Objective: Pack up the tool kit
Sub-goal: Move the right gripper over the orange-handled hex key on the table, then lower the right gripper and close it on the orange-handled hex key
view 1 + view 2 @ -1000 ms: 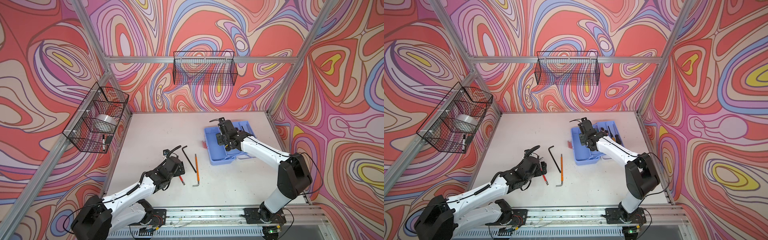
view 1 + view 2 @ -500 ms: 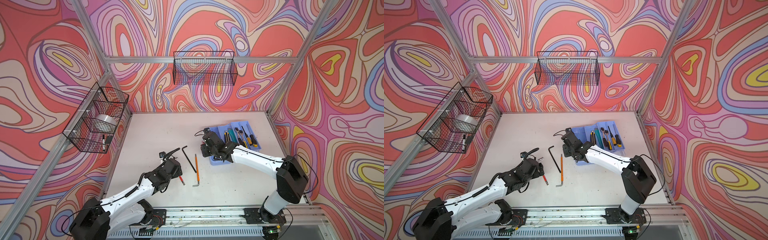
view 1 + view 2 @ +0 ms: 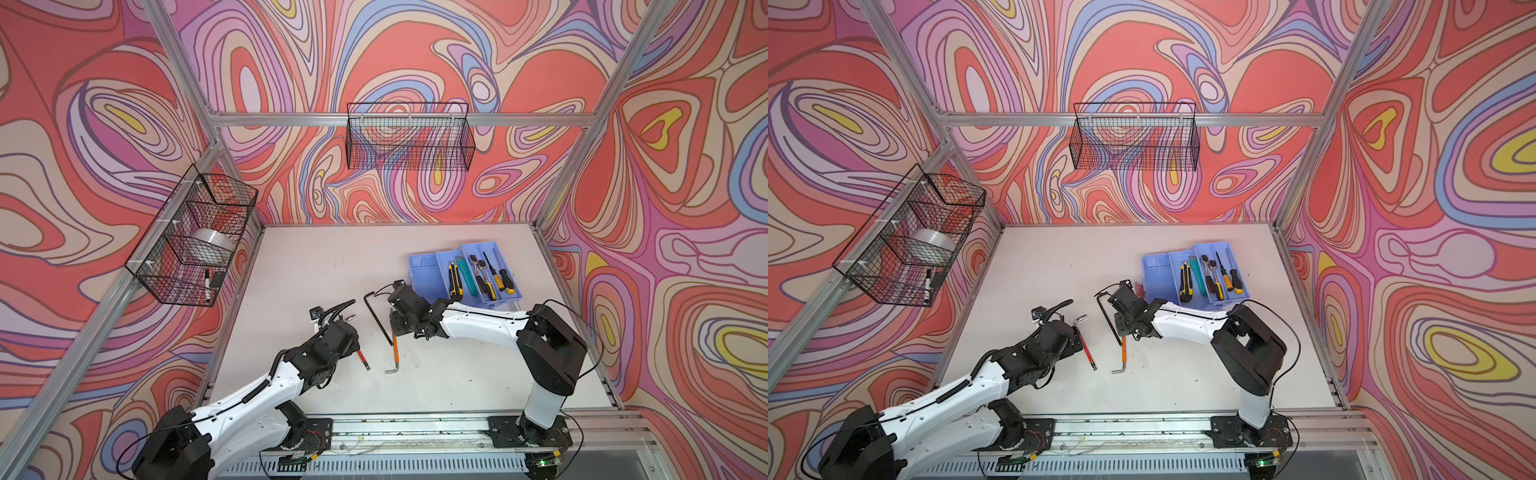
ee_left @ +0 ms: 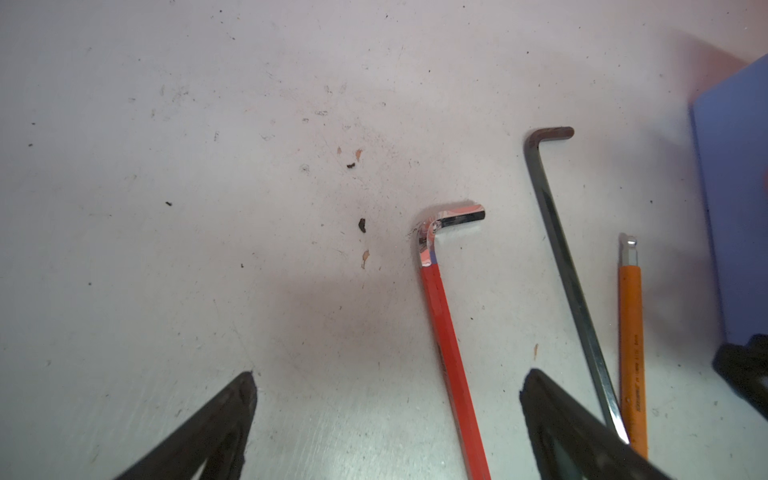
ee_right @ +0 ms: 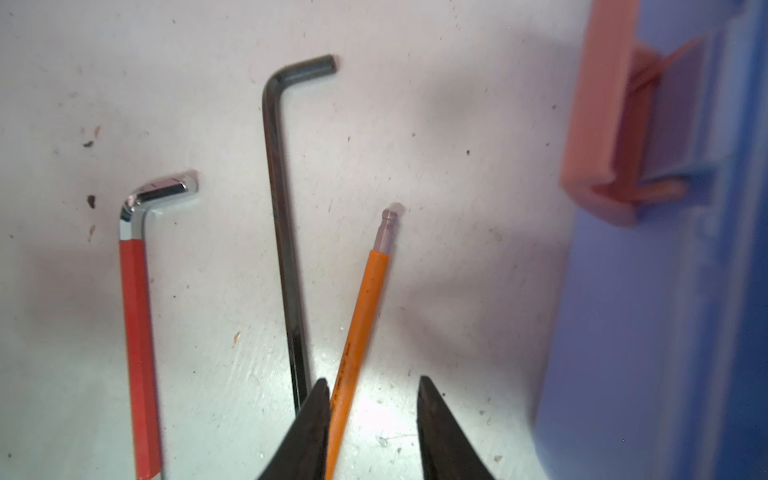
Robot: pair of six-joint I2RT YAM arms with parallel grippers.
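The right end effector (image 5: 372,380) has swung off the tool kit (image 3: 424,266), which now lies just beside it, away from the left arm. It is narrowing around the orange key (image 5: 365,299), which sits against one finger but is not yet pinched, so the next pickup is probably starting. The left end effector (image 4: 388,374) stays wide over the red key (image 4: 444,324). Only the right wrist view shows that remaining gap; only the top views show the tools (image 3: 478,274) already packed.

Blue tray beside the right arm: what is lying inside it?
A yellow-and-black utility knife, a teal tool, two ratchets and two screwdrivers lie in the blue tray's narrow compartments. Its wide compartment looks bare. The right arm covers its near corner.
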